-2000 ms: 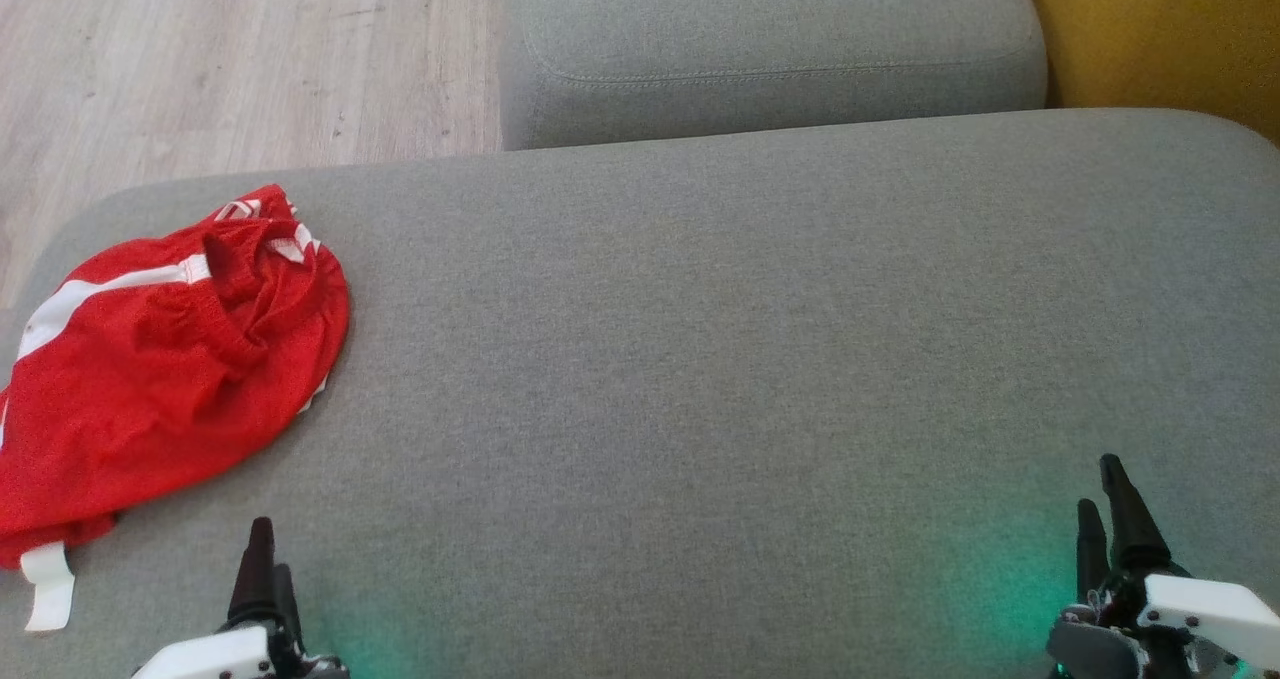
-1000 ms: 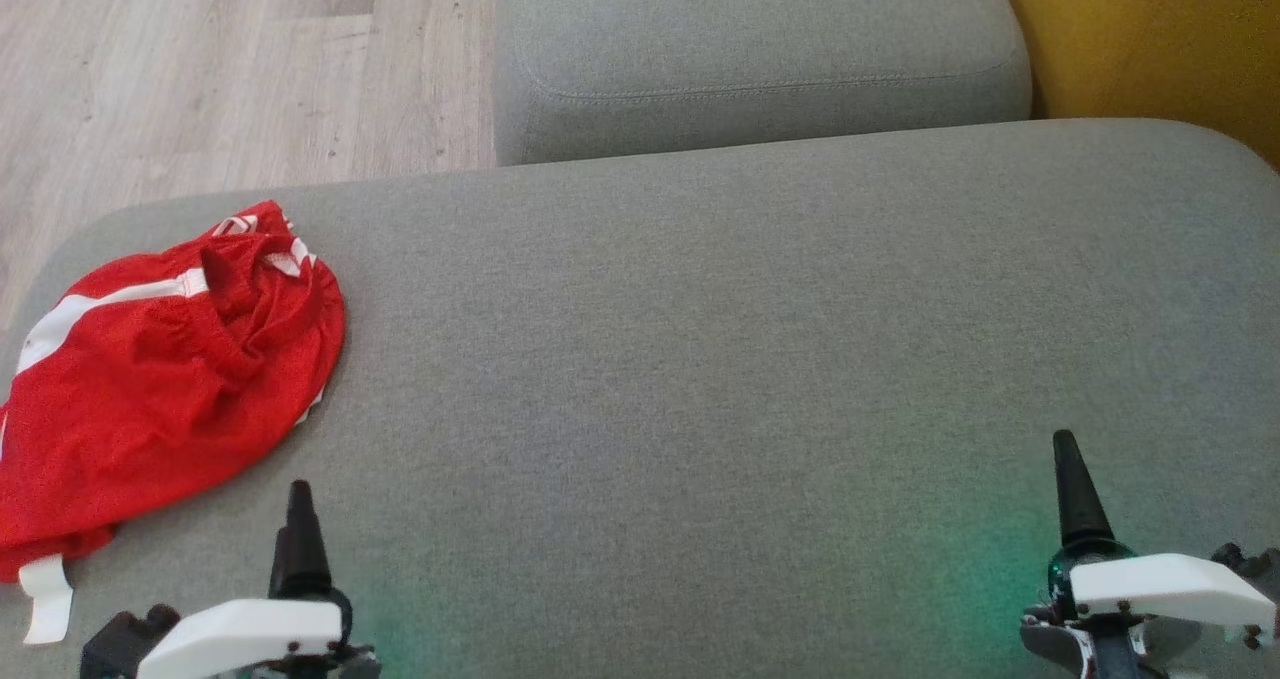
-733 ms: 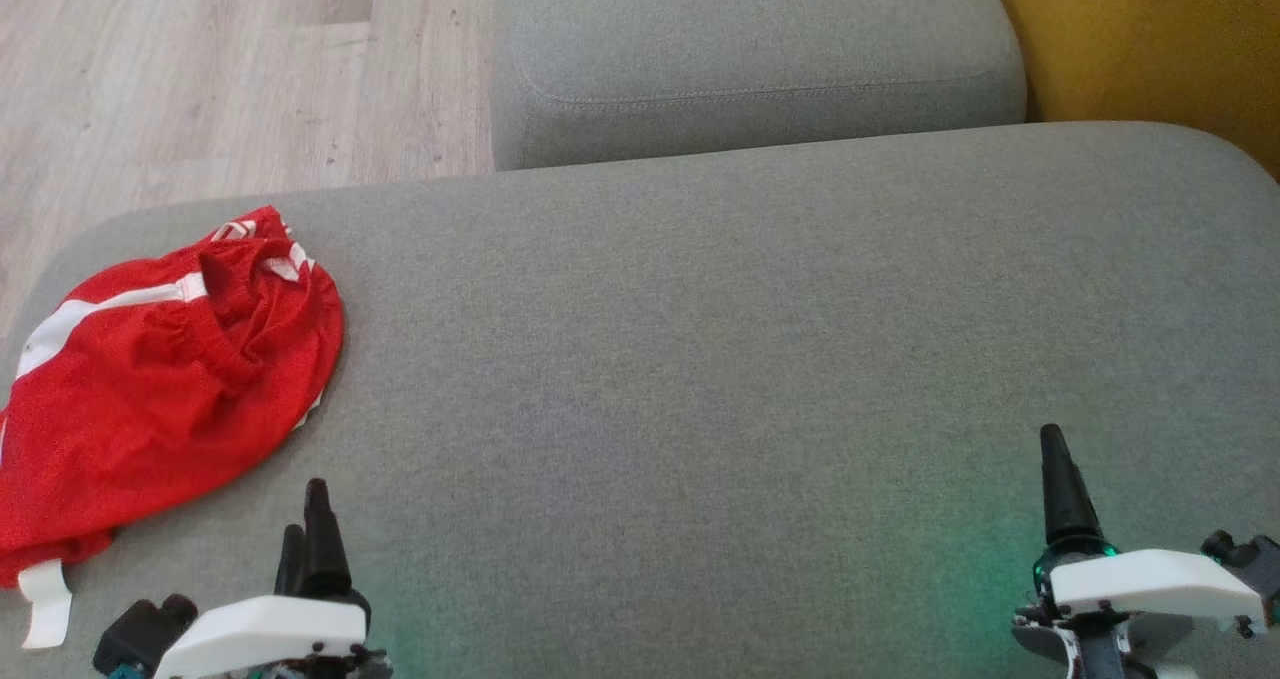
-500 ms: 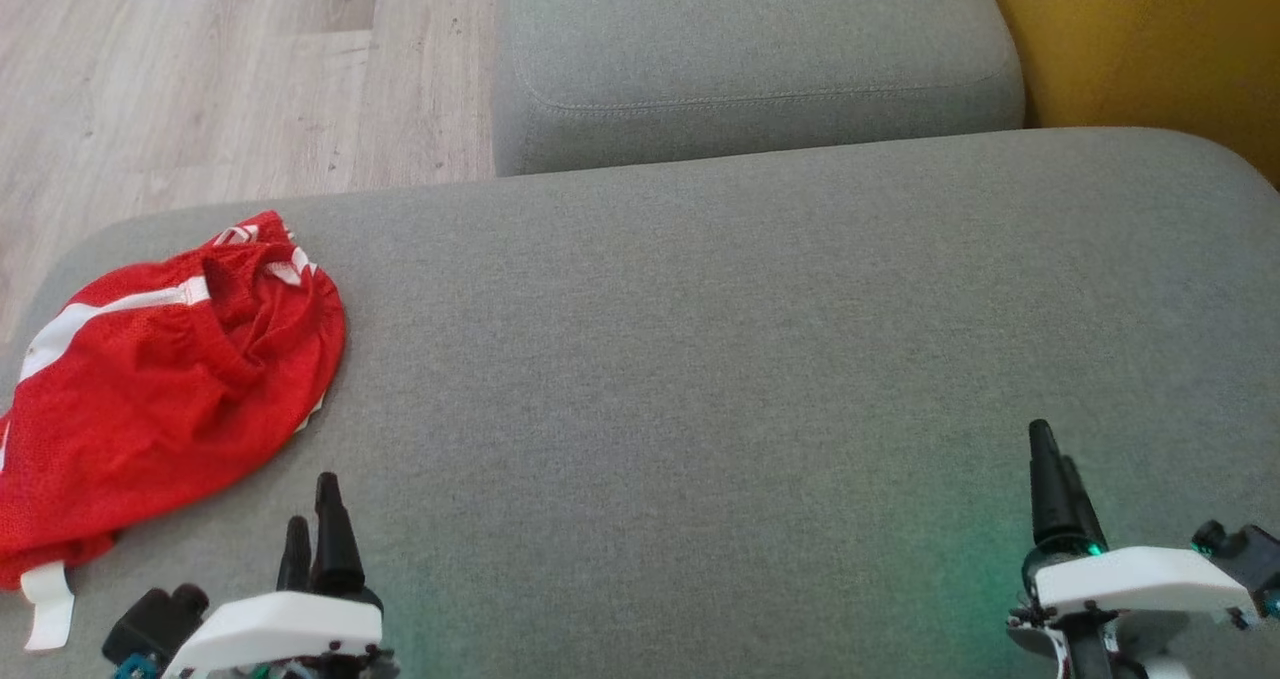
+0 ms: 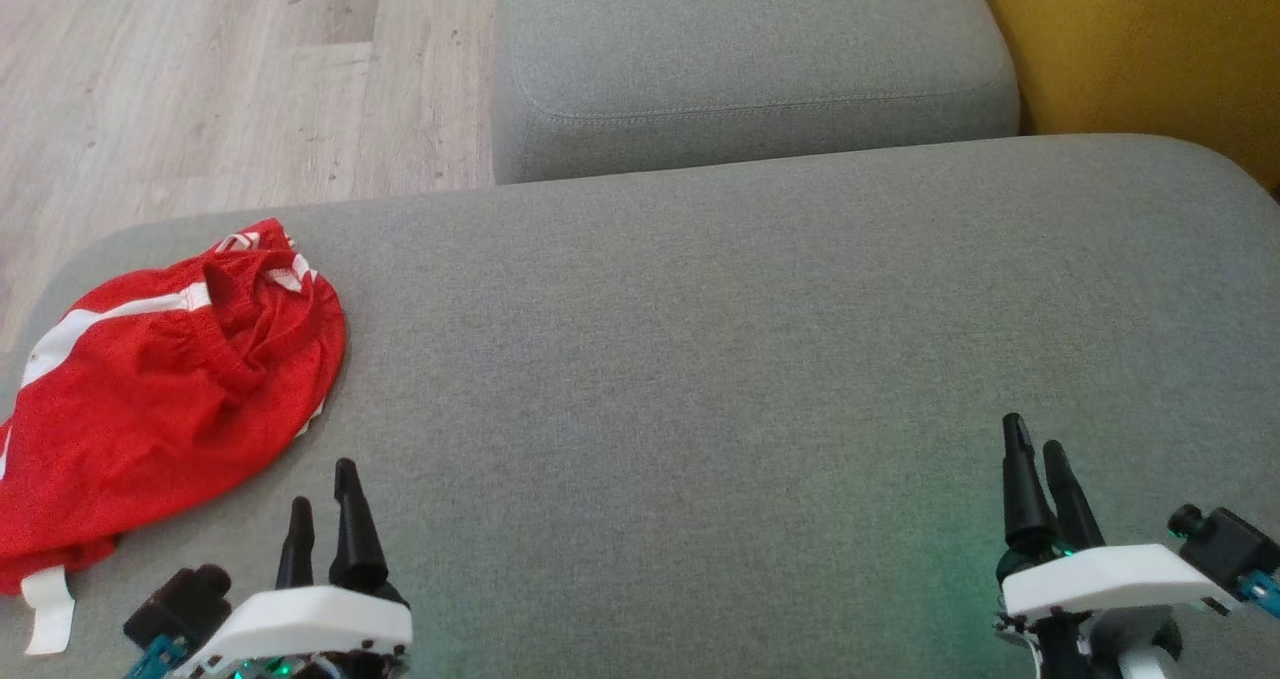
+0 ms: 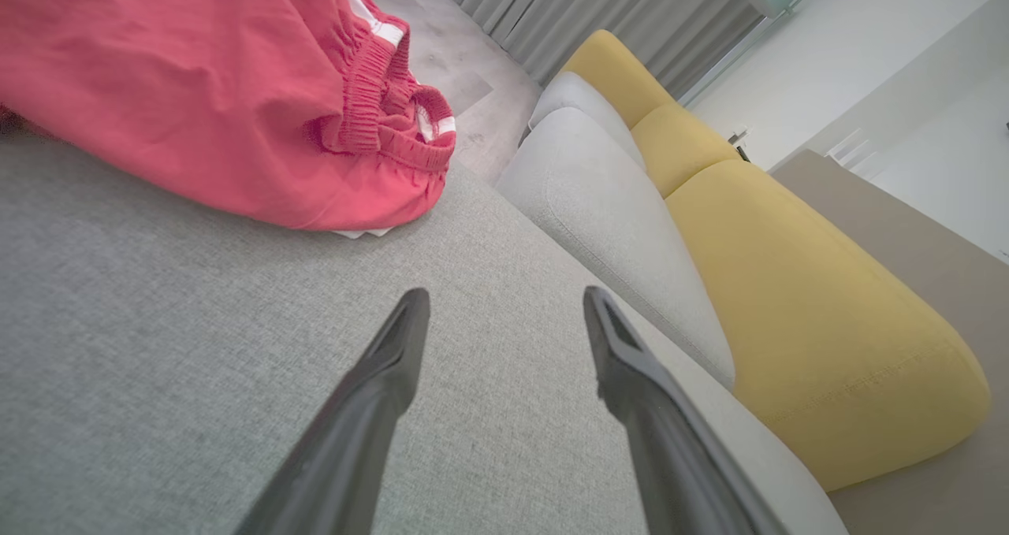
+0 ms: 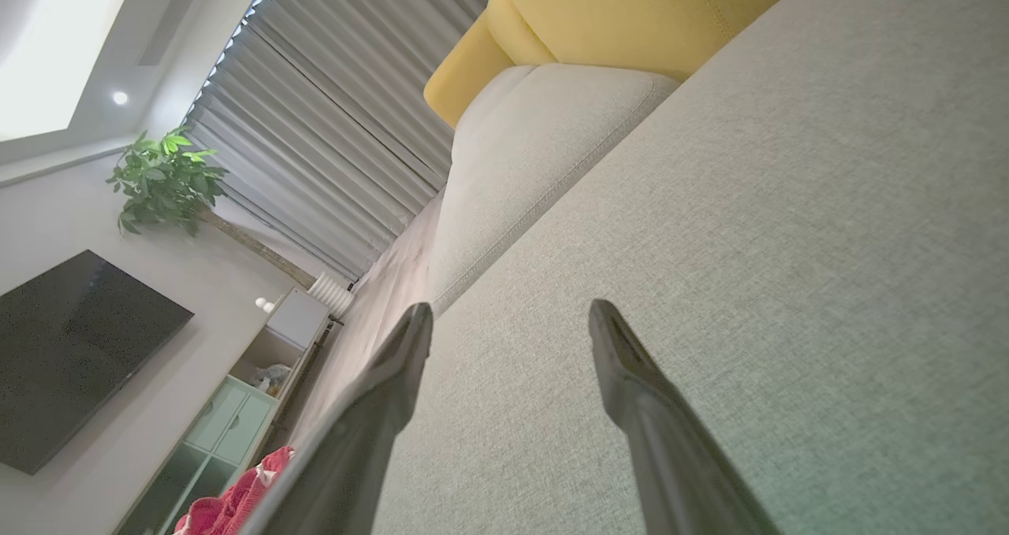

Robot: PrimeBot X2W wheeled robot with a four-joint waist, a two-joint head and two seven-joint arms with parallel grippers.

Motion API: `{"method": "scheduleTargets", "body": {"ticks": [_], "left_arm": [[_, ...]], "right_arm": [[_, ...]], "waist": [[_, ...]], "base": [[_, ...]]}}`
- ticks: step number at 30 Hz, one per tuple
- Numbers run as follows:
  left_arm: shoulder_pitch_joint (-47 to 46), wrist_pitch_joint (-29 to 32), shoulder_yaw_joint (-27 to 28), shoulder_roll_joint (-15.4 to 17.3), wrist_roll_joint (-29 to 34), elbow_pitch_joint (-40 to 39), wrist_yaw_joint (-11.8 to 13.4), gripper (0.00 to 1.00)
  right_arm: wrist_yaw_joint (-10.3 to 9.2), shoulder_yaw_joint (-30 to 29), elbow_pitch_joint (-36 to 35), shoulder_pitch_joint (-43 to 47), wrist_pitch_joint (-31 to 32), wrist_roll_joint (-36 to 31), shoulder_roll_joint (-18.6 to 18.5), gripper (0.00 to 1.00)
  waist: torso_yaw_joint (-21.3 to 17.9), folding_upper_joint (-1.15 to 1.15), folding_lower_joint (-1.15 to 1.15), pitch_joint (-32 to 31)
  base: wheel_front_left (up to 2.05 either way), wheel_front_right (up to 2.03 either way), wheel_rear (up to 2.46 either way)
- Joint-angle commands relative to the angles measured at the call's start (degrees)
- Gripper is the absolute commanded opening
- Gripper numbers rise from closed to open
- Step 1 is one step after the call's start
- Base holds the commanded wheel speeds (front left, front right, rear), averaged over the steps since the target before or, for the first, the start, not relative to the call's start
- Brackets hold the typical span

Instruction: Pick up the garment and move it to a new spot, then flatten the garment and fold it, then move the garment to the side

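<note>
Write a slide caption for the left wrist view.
Open left gripper above grey cushion, crumpled red garment lying just ahead.

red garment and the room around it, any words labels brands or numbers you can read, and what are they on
None can be read.
red garment: the white marks by its waistband are too blurred to tell lettering from trim.
white tab at the garment's near edge: looks blank, though it is too small to be sure.
dark screen on the wall: no writing visible.
</note>
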Motion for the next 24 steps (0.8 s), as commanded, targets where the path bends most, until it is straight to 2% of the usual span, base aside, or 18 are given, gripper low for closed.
{"method": "scheduleTargets", "body": {"ticks": [1, 24], "left_arm": [[-1.4, -0.7, 0.3, 0.5, 1.9, -2.3, 0.3, 1.00], [-0.6, -4.8, -2.9, 0.6, 19.0, -3.1, 3.5, 1.00]], "right_arm": [[-0.02, 1.2, -2.3, -2.0, -0.8, -2.0, -0.5, 1.00], [-0.03, 4.8, -3.0, -2.1, -4.8, -20.1, -0.7, 1.00]], "waist": [[0.0, 0.00, 0.00, 0.1], [-0.9, 0.00, 0.00, -1.2]], "base": [[0.00, 0.00, 0.00], [0.00, 0.00, 0.00]]}}
